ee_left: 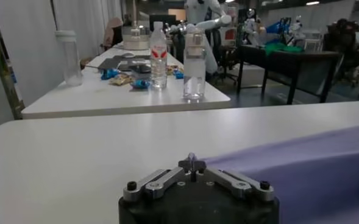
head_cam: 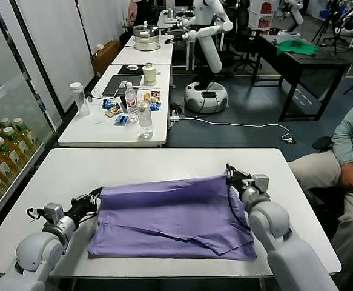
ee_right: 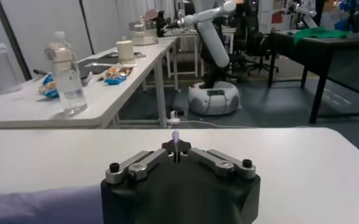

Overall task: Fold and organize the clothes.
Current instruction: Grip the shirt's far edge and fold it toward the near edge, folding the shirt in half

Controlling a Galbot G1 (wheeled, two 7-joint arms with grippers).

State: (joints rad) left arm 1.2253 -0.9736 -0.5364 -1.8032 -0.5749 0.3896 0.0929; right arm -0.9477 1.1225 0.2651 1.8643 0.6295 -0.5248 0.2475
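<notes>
The lavender T-shirt (head_cam: 170, 215) lies on the white table (head_cam: 164, 160), its far part lifted and folded over toward the near side. My left gripper (head_cam: 96, 195) is shut on the shirt's far left corner; a bit of purple fabric (ee_left: 192, 157) shows between its fingertips, and the shirt (ee_left: 307, 164) stretches away beside it. My right gripper (head_cam: 229, 173) is shut on the far right corner; a sliver of fabric (ee_right: 175, 136) sticks up between its tips, and shirt fabric (ee_right: 39, 207) shows beside its body. Both grippers are low over the table.
A second white table (head_cam: 112, 130) stands beyond with two water bottles (head_cam: 145, 118), a clear jar (head_cam: 79, 98), snacks and a laptop. A seated person (head_cam: 352, 151) is at the right. A bottle shelf (head_cam: 0, 148) is at the left. Another robot (head_cam: 206, 54) stands behind.
</notes>
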